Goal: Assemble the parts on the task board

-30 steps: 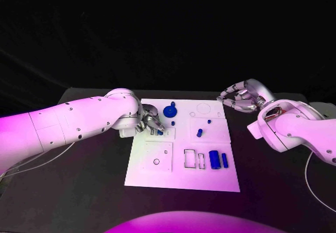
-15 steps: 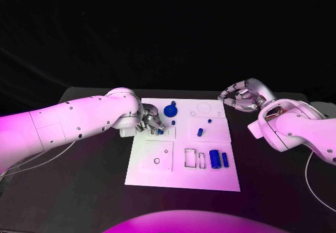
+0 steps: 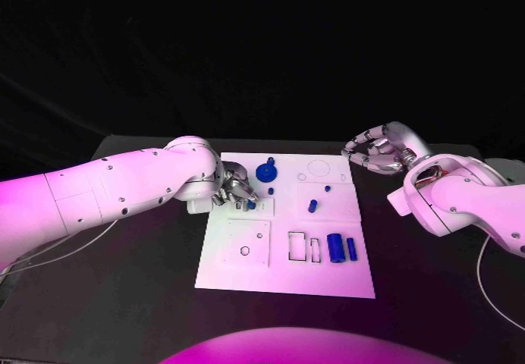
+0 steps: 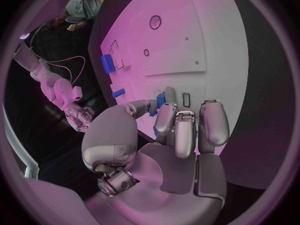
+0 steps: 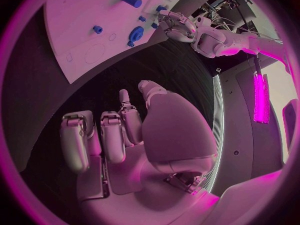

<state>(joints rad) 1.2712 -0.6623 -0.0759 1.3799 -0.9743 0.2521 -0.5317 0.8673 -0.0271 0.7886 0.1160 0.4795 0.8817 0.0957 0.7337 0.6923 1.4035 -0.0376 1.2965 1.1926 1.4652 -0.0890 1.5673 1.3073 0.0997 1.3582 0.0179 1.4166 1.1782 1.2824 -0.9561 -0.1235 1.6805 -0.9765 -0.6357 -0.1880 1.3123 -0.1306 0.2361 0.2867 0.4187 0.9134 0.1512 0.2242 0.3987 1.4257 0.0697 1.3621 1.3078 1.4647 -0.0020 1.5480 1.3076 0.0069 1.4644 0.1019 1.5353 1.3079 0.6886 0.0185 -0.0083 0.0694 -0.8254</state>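
Left hand (image 3: pixel 237 191) hovers over the task board (image 3: pixel 287 265) at its left edge, fingers closed around one small blue part (image 3: pixel 250 205). Right hand (image 3: pixel 374 154) hovers off the board's far right corner, curled, holding nothing. More blue parts lie on the board: a disc (image 3: pixel 266 174), two cylinders (image 3: pixel 336 248), several small pegs (image 3: pixel 313 205).

White task board (image 3: pixel 287 273) on the black desk (image 3: pixel 131 303); blue parts (image 3: pixel 336 249) lie on it; both arms white, each hand (image 3: pixel 375 155) silver.
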